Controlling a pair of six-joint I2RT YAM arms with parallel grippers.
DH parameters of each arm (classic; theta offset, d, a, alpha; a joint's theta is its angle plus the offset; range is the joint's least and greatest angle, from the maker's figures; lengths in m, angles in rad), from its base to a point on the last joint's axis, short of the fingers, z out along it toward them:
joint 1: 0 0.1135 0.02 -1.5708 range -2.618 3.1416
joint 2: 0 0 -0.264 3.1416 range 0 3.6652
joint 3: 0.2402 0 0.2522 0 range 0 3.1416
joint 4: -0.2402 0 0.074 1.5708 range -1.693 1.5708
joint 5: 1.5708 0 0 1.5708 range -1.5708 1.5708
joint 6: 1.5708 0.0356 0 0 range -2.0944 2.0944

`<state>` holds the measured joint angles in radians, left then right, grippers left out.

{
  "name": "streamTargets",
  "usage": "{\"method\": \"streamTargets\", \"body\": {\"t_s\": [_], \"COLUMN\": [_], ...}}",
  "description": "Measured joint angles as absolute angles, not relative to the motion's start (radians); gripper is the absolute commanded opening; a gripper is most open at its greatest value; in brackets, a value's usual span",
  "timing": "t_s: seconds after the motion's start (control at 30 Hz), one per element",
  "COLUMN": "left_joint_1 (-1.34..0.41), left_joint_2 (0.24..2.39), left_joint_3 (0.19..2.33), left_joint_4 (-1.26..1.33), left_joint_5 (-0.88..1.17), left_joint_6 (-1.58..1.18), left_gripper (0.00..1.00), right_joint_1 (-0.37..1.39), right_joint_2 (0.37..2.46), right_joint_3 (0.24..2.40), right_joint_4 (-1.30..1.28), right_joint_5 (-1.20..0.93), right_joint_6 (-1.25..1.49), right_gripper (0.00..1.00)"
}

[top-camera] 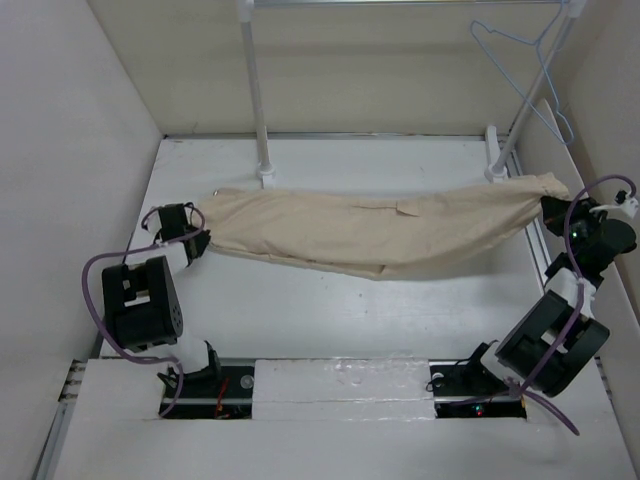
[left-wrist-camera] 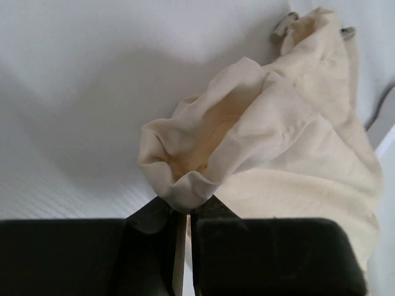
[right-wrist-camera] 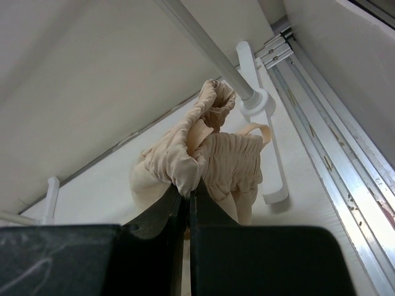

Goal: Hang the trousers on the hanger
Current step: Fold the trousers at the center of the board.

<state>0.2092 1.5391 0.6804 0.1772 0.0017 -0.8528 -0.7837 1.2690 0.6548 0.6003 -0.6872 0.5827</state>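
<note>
Above table [top-camera: 330,320], trousers [top-camera: 380,225] span left gripper [top-camera: 198,236] to right gripper [top-camera: 552,208], each clamping one end.

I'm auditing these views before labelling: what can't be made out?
Thin pale blue-grey wire hanger: top view, too thin to tell what its hook rests on.
Left claw tips: left wrist view, buried in the wrinkled beige cloth trousers.
Right claw tips: right wrist view, covered by the same bunched cloth.

No legible text, label or number, seemingly anywhere
</note>
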Motion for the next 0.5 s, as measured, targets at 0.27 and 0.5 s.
{"method": "streamTargets", "body": {"t_s": [0.27,0.5], "left_joint_1": [0.298,0.447], "left_joint_2": [1.441,1.426], "left_joint_3": [0.942,1.209], "left_joint_4": [0.072,0.021], "left_joint_5": [-0.001,0.097], "left_joint_6": [-0.762,-0.747], "left_gripper": [0.0,0.0], "right_joint_1": [-0.754,-0.73], "right_joint_2": [1.198,1.124], "right_joint_3": [0.655,0.709], "right_joint_4": [0.552,0.445], "right_joint_5": [-0.711,-0.754], "right_joint_6": [0.567,0.554], "right_gripper": [0.0,0.0]}}
